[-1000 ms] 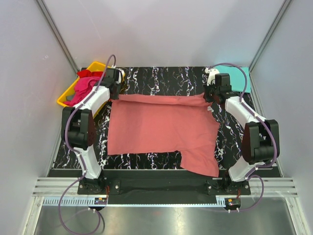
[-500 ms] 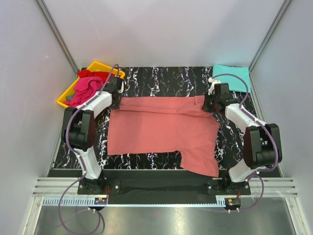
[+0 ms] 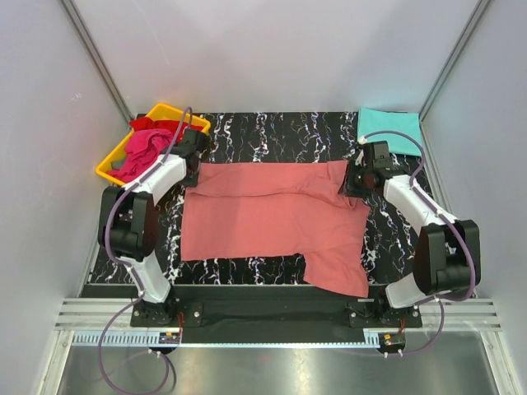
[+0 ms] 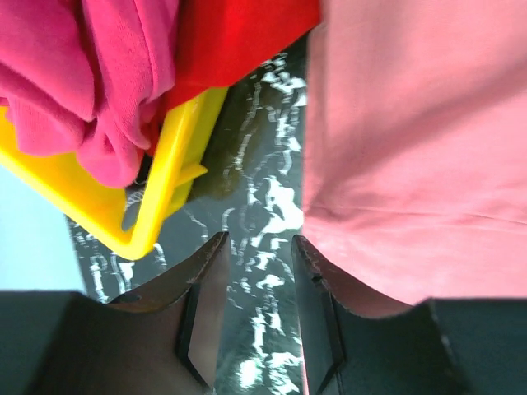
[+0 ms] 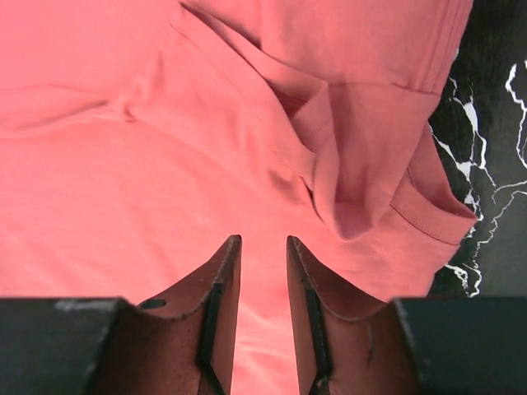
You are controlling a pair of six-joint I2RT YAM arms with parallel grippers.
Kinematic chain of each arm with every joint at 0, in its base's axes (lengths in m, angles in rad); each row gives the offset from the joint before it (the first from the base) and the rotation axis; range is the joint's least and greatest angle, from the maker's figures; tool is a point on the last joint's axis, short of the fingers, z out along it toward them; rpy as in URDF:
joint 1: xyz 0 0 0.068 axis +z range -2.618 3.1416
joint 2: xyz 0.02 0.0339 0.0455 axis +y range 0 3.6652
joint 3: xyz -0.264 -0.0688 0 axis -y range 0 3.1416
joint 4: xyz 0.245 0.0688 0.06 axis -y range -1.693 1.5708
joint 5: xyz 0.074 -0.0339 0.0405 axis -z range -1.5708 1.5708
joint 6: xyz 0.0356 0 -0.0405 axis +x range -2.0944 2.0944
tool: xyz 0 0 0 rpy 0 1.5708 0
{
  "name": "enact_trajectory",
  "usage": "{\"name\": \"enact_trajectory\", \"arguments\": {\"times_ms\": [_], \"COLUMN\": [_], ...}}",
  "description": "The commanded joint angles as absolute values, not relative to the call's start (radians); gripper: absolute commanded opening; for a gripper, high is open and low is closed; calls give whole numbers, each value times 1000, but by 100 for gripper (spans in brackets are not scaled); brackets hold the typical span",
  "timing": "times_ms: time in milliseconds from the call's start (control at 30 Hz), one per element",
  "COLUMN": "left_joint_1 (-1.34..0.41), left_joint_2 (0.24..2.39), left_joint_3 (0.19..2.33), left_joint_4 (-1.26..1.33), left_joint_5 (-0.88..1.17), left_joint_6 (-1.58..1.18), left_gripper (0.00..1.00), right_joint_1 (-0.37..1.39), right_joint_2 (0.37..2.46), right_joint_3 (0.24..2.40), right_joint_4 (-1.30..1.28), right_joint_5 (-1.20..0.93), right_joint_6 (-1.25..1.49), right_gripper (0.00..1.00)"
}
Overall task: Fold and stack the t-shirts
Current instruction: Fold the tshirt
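Nearest the arm bases, the salmon-pink shirt (image 3: 272,222) lies spread on the table (image 3: 272,132), one flap reaching toward the front right. At the two ends of its folded far edge, the left gripper (image 3: 192,155) and right gripper (image 3: 356,177) hover with jaws apart, gripping nothing. Lifting straight up should spare the fold, and the bunched right sleeve wants smoothing. Beyond, the magenta shirt (image 3: 142,148) and red shirt (image 3: 148,123) fill the tray (image 3: 107,169). The turquoise shirt (image 3: 391,130) lies far right.
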State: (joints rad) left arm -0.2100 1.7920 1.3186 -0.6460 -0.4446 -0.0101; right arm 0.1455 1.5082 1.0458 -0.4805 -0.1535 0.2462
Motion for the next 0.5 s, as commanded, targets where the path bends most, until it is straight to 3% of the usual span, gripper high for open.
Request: {"name": "enact_trajectory", "arguments": {"times_ms": [0, 133, 333, 400, 467], "left_joint_1": [-236, -236, -235, -235, -235], "left_joint_2": [1709, 1724, 1787, 1793, 1787], "left_joint_3": [1316, 1267, 1307, 1321, 1327], "left_joint_4": [-615, -571, -592, -601, -598], "left_joint_5": [-338, -224, -221, -216, -190], "left_joint_6": [-74, -127, -187, -202, -210], "left_gripper": [41, 43, 43, 44, 44], "right_joint_1": [153, 155, 155, 155, 155], "right_joint_2": [1466, 1512, 1637, 1646, 1669], "right_joint_3": [1106, 1098, 1120, 1124, 1167], "right_joint_4": [-491, -445, -430, -382, -383], "right_joint_5": [-189, -131, -17, -81, -144], "right_joint_6": [298, 284, 253, 204, 143], "right_gripper": [36, 41, 44, 52, 53]}}
